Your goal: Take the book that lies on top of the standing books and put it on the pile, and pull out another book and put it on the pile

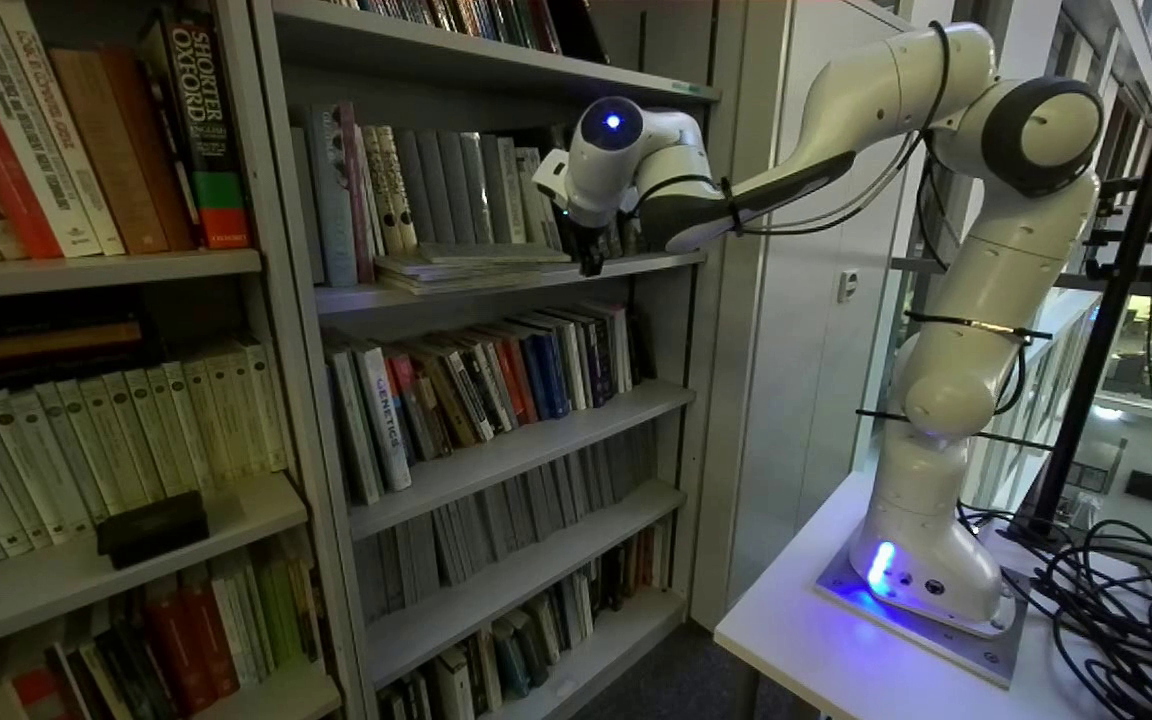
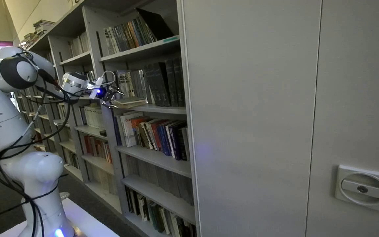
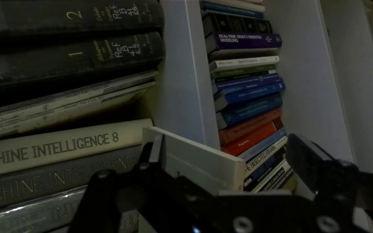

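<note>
In an exterior view, the standing books lined the shelf, and the pile lay flat in front of them, near the front edge. Nothing could be made out lying across the row's tops, though the arm hid the right end. Judged: first transfer probably done, second book not yet pulled. In an exterior view, the gripper stood at the near side of the shelf, its jaws apart, with the pile just beyond. In the wrist view, the fingers were spread wide, a pale book, taken to be the pile's uppermost, showing between them; no pinch seen, contact with a finger could not be told. Step in hand, as judged: clearing the pile. This called for backing out straight toward the near side, jaws wide and without tilt, since a dragging finger could skew or pull down the top book. For the next pick, the beige MACHINE INTELLIGENCE 8 volume looked a fair candidate: a dark gap on its right, toward the dark volumes, promised finger room, whereas the grey neighbour on its left sat close. A firm pinch and slow, level draw seemed advisable, lest neighbours follow.
</note>
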You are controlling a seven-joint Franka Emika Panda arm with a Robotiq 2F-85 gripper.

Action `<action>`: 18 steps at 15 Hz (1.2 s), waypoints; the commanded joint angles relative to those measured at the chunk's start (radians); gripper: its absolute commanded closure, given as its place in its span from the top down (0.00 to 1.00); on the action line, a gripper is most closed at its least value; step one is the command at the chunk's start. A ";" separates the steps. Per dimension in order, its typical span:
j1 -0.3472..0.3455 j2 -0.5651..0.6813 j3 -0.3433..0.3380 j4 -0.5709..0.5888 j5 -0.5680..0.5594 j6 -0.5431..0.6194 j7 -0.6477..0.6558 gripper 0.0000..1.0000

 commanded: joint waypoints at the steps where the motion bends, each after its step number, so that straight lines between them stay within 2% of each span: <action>1: 0.008 -0.050 -0.003 -0.044 -0.049 0.011 0.049 1.00; 8: 0.022 0.012 0.001 0.018 -0.047 0.127 0.109 1.00; 18: -0.004 0.089 -0.020 0.065 -0.240 0.185 0.235 1.00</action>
